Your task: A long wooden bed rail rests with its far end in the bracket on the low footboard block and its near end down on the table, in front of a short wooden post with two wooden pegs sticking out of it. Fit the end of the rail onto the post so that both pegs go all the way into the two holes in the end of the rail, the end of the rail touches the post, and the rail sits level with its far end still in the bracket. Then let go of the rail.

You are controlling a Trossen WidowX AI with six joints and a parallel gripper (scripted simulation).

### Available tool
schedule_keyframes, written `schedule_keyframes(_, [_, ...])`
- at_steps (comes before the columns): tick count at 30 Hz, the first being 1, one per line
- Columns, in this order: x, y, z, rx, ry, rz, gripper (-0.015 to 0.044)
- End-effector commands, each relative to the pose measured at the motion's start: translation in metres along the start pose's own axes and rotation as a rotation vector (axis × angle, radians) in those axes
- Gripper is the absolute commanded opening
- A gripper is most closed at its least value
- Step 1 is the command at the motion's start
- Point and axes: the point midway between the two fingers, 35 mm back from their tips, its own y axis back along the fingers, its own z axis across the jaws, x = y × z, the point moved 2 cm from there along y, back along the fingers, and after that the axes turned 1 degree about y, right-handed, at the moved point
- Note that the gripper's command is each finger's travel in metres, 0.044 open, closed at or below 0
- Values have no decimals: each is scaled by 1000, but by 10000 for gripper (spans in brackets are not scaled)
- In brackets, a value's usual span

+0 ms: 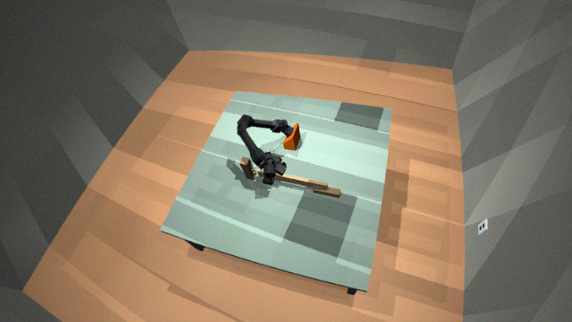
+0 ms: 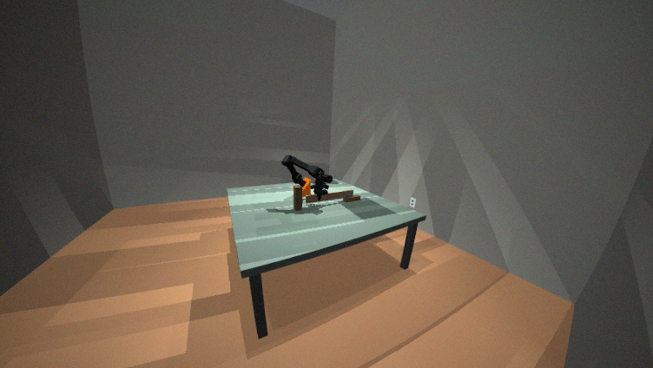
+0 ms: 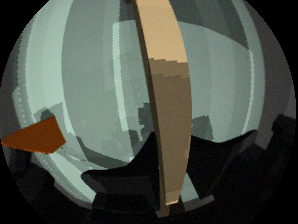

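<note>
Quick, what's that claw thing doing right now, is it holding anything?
Gripper: closed on the long wooden rail, gripping it near the end that faces the short post.

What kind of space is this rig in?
Probably a bare indoor test room: plain grey walls, a wood-plank floor, and one pale green dark-legged table carrying the black arm, its pincer shut on the long wooden rail.

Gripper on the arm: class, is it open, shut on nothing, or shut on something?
Shut on the rail. In the wrist view the gripper has dark fingers on either side of the rail's near end.
</note>
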Motion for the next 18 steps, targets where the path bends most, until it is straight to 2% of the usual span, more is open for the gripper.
schedule_keyframes(1, [1,0,0,2,2,-1,0])
schedule_keyframes(18, [7,1,0,2,2,-1,0])
